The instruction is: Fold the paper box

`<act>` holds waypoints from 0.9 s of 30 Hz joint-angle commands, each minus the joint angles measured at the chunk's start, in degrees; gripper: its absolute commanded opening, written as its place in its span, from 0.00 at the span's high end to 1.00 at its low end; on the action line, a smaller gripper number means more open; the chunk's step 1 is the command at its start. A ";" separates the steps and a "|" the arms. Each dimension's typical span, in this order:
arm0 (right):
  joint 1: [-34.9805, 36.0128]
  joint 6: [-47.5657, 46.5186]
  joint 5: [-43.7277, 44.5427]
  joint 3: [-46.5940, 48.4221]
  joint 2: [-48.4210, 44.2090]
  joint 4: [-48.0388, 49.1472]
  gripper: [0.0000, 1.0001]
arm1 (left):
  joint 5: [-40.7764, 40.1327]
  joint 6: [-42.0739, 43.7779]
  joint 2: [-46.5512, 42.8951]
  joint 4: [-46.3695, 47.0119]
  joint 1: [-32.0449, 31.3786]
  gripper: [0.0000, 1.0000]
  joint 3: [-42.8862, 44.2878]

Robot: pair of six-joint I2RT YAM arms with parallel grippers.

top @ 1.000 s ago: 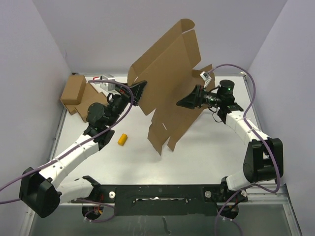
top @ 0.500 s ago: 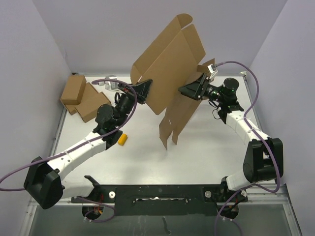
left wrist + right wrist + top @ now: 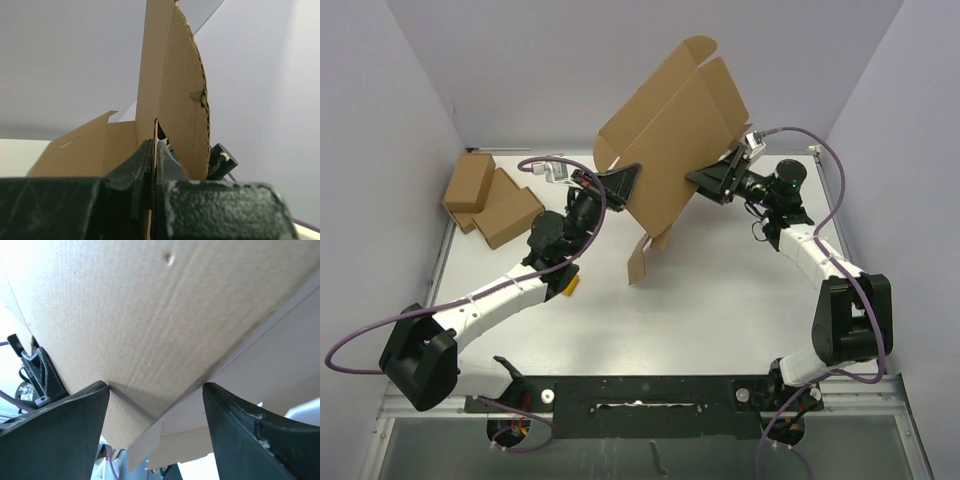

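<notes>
The large brown die-cut cardboard sheet (image 3: 670,140) stands tilted above the white surface (image 3: 720,300). The left jaws are clamped on its left edge; the right jaws stand apart, straddling its right side.

Matt corrugated-cardboard paper box (image 3: 670,160)
</notes>
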 commanded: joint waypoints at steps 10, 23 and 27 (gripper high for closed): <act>-0.81 4.73 0.23 -3.28 -2.63 10.00 0.61 | -2.30 -7.06 0.12 2.24 -0.65 1.00 -1.43; -1.38 5.25 2.45 -6.59 -5.57 7.56 1.00 | -3.16 -8.59 0.85 1.88 0.18 1.00 -2.67; -2.27 5.09 3.08 -7.37 -6.12 6.97 0.79 | -1.83 -9.06 0.77 2.15 0.54 1.00 -2.87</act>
